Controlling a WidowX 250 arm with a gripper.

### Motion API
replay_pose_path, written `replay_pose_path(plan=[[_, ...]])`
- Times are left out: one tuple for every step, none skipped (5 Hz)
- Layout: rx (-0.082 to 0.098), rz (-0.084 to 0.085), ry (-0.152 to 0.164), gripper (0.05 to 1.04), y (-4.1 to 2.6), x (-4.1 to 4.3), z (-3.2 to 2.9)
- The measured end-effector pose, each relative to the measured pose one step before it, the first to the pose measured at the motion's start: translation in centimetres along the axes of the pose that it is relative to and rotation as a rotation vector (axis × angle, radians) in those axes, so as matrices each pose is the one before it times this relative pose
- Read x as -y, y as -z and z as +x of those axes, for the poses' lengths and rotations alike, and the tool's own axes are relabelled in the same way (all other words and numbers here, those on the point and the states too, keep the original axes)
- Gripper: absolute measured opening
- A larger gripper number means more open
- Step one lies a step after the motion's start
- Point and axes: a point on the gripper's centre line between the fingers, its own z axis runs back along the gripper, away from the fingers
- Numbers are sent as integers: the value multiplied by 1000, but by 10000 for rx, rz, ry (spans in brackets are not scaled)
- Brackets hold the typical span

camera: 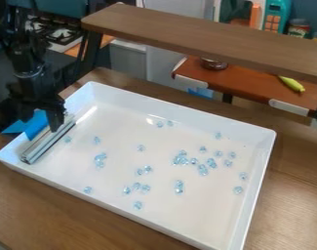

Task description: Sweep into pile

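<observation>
Here at ten o'clock in the white tray (193, 115), the tool (43, 124) has the sweeper (49, 141) gripped, its long bar slanting along that end! Blue beads (181, 160) scatter across the floor, thickest towards three o'clock, all inside the tray.

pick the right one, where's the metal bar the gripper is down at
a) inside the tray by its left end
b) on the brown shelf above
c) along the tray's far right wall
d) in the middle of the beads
a, the metal bar lies inside the white tray near its left end, with the gripper right over it.
</observation>
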Motion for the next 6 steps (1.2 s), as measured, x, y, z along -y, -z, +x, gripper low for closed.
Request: replay_pose_path(plan=[[-12, -12, -162, 1000, 274, 132, -260], [48, 144, 70, 1000, 793, 566, -186], [-147, 114, -95, 999, 1031, 234, -146], [-105, 87, -69, 974, 698, 46, 248], [-34, 2, -65, 696, -4, -100, 65], [-97, -108, 65, 391, -64, -172, -141]])
